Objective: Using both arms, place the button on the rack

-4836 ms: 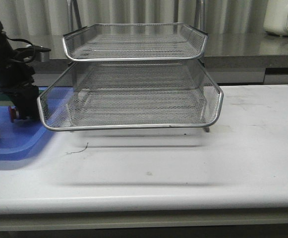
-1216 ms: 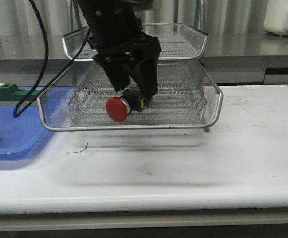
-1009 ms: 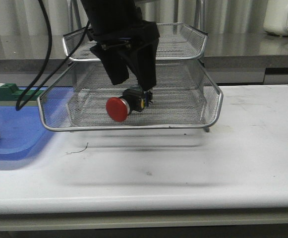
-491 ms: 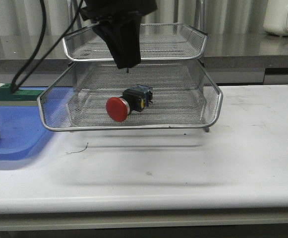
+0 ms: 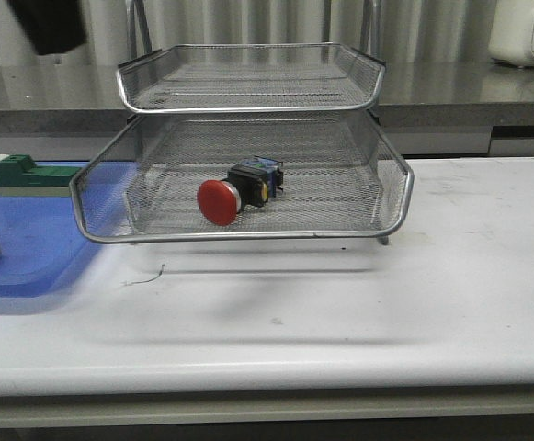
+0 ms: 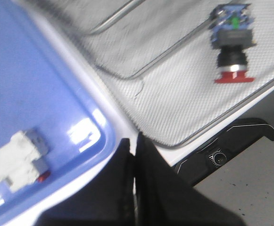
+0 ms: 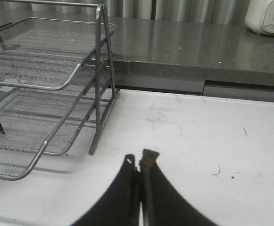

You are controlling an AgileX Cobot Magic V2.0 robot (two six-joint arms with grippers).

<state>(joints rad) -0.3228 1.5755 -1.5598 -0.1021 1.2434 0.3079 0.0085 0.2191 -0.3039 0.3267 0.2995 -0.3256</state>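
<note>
— 1 button (image 5: 232,195) on the rack (image 5: 248,234)?
— Yep, lying on its side on the pulled-out tier, red head twd the front rim.
— Claws?
— Left claw (image 6: 135,150) pinched closed, empty, over the blue tray (image 5: 28,266) edge. Right claw (image 7: 139,165) closed, empty, above the table (image 7: 212,141).

From where I sit this looks like a robotics lab or test bench rather than a home. I see a plain white worktop (image 5: 340,303), scuffed and marked, with a grey counter (image 5: 469,87) behind it against pale vertical blinds or curtains — I can't tell which. A white appliance (image 5: 526,32) sits on that counter. Staged props point the same way — a wire-mesh rack (image 5: 248,156) and a blue plastic tray (image 5: 28,248).
</note>
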